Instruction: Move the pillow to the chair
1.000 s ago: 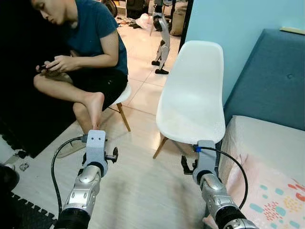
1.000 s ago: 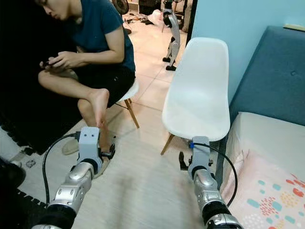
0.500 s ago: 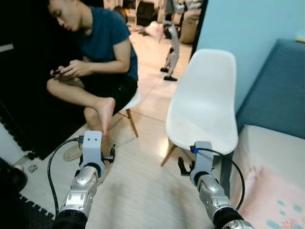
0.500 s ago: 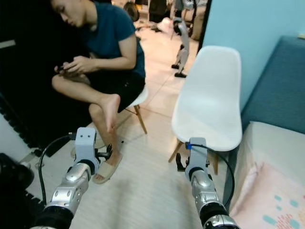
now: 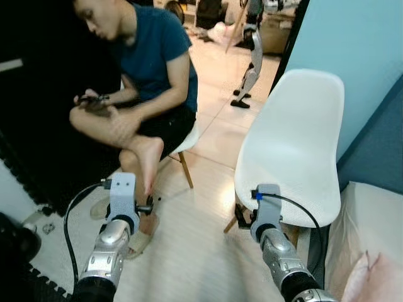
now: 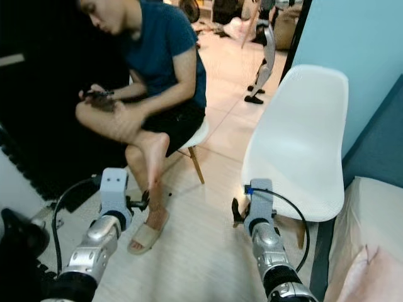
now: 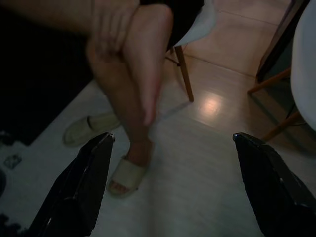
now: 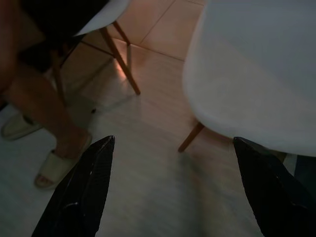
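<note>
The white plastic chair (image 5: 295,146) with wooden legs stands right in front of me, its seat bare. A corner of the pink pillow (image 5: 373,278) lies on the pale bed (image 5: 371,211) at the lower right. My right gripper (image 8: 175,140) is open and empty, held low by the chair's front edge (image 8: 247,98). My left gripper (image 7: 174,137) is also open and empty, over the floor near a person's foot and slipper (image 7: 126,175). Both silver arms (image 5: 116,233) (image 5: 277,246) reach forward at the bottom of the eye views.
A person (image 5: 141,82) sits on a small stool (image 5: 186,135) at the left, legs crossed, holding a phone. A second slipper (image 7: 89,129) lies on the floor. A blue padded headboard (image 5: 378,141) rises behind the bed. Another robot's legs (image 5: 250,60) stand far back.
The camera has swung left: the chair, bed and pillow sit further right in the picture and the person is more central. Both grippers stay open and empty.
</note>
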`<state>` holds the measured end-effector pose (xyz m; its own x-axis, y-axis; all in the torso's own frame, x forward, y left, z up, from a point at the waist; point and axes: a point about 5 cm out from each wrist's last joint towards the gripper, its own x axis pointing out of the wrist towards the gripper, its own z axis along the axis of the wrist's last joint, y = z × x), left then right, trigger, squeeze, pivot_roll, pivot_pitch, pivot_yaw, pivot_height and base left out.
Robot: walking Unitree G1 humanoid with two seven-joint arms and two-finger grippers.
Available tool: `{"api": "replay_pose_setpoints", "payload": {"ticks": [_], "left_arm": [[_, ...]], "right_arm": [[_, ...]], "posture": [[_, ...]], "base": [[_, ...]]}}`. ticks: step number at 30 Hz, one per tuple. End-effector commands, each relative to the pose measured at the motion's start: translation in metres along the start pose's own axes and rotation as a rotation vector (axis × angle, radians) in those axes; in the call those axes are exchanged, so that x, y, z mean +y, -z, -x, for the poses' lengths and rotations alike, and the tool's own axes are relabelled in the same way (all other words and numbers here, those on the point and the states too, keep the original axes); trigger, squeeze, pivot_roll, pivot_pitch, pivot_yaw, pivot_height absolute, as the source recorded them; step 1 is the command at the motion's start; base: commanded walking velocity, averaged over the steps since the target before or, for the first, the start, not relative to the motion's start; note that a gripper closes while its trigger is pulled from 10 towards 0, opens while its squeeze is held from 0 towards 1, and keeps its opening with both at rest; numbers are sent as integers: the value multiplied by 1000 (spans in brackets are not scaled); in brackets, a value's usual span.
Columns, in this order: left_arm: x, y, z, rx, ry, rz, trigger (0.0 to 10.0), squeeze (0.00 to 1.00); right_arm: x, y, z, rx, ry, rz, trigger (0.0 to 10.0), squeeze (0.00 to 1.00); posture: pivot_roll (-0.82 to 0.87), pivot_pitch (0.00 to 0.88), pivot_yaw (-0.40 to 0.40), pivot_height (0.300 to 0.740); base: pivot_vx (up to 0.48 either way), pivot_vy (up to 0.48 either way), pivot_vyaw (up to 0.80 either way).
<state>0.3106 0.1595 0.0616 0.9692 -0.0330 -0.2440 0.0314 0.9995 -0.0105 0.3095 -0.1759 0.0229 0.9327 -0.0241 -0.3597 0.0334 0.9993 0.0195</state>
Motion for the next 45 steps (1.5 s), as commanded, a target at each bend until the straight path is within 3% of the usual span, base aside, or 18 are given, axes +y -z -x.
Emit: {"api": "replay_pose_setpoints", "payload": {"ticks": [1, 13, 36, 40, 45], "left_arm": [[-2, 3, 1, 9, 8, 2, 10000, 0], [-5, 5, 1, 14, -2, -16, 10000, 0], [-3, 10, 4, 26, -14, -16, 10000, 0], [-4, 12, 3, 37, -22, -17, 10000, 0], [-6, 13, 2, 46, -22, -20, 10000, 0]], "right_arm": [[-2, 4, 1, 17, 9, 1, 10000, 0], [-4, 6, 1, 32, 22, -7, 10000, 0], [-12, 9, 3, 55, 67, 29, 10000, 0], [-14, 10, 3, 64, 88, 81, 10000, 0], [-17, 17, 4, 127, 111, 92, 10000, 0]], "posture": [[-54, 44, -29, 740], [-52, 45, -35, 740], [-49, 52, -44, 740], [-51, 46, -46, 740], [-49, 34, -50, 740]], "base": [[0, 0, 0], [0, 0, 0], [0, 0, -800], [0, 0, -800], [0, 0, -800]]}}
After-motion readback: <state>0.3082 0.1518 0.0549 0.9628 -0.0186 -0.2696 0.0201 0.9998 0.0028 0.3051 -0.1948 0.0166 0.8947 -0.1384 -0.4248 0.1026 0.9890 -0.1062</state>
